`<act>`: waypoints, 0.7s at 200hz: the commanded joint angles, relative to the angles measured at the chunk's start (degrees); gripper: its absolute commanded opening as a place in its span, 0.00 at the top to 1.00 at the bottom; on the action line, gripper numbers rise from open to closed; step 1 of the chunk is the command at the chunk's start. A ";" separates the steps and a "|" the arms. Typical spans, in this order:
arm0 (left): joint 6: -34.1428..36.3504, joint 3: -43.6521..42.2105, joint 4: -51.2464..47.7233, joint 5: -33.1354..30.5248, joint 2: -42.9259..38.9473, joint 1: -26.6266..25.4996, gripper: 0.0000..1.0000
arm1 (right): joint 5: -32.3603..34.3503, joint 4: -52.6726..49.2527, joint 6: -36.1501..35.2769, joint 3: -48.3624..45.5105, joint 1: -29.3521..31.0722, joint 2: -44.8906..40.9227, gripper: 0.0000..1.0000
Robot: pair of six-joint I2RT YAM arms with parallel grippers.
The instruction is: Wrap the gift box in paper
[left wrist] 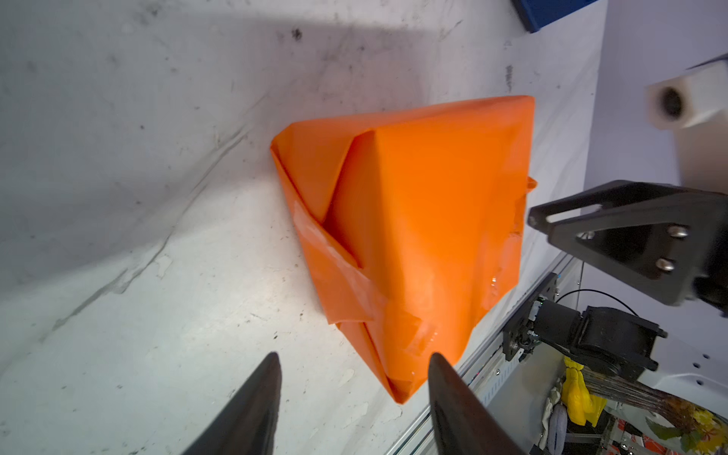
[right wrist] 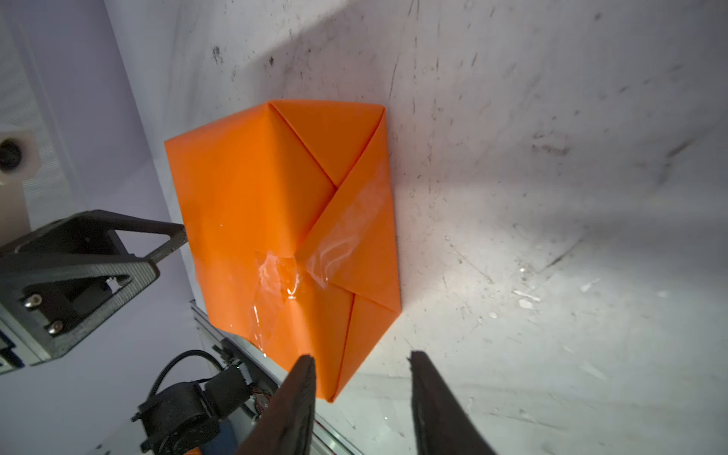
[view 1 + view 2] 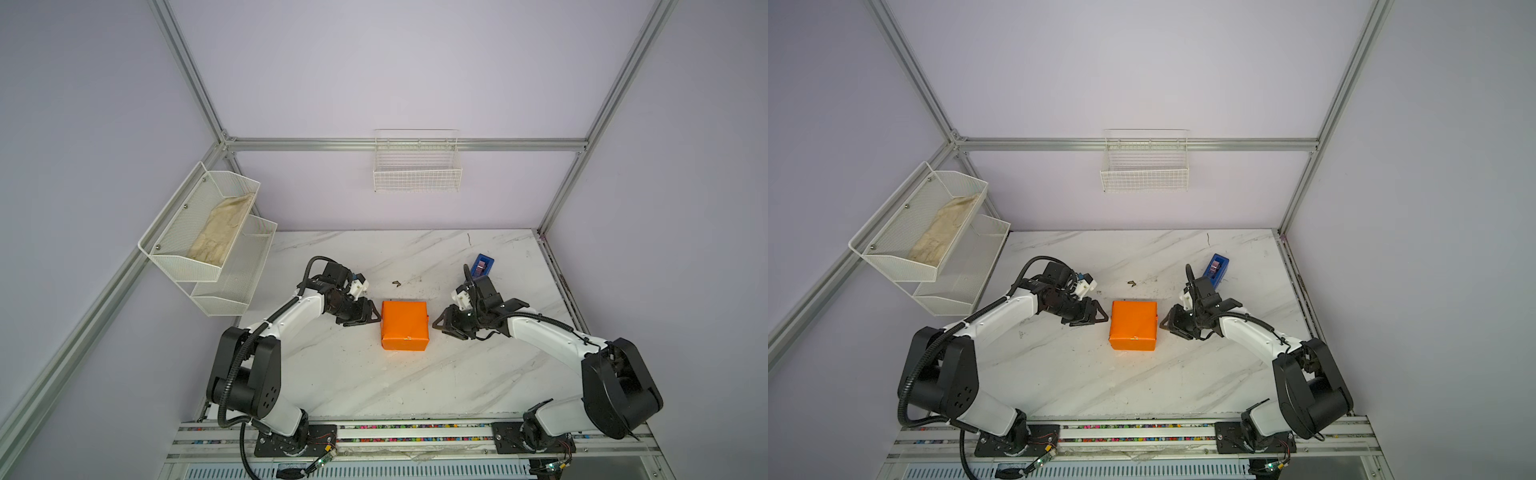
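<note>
In both top views the paper [image 3: 405,325] is seen taped round the hidden box, midway between the side edges of the surface [image 3: 332,374], flanked by the left pincer [image 3: 375,316] and right pincer [image 3: 437,324]. Left wrist view: jaws parted, empty. Right wrist view: likewise, the wrap being judged finished.

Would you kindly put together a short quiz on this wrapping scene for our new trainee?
1. True or false: the left gripper and the right gripper are both open and hold nothing.
2. What seals the end folds of the paper? A: string. B: clear tape. C: clips.
3. Which gripper is nearer the blue dispenser?

Key: 1 true; 2 B; 3 the right gripper.
</note>
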 commanded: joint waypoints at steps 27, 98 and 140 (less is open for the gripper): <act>-8.61 -3.43 12.54 6.40 0.51 0.00 0.36 | -4.03 17.53 5.65 -1.94 -0.24 3.14 0.38; -4.04 -2.92 10.89 6.97 9.05 -2.24 0.44 | -6.52 23.18 6.86 0.19 0.85 13.02 0.41; -2.05 0.22 8.72 3.54 11.27 -2.48 0.49 | -5.46 23.56 7.26 2.40 1.07 15.53 0.48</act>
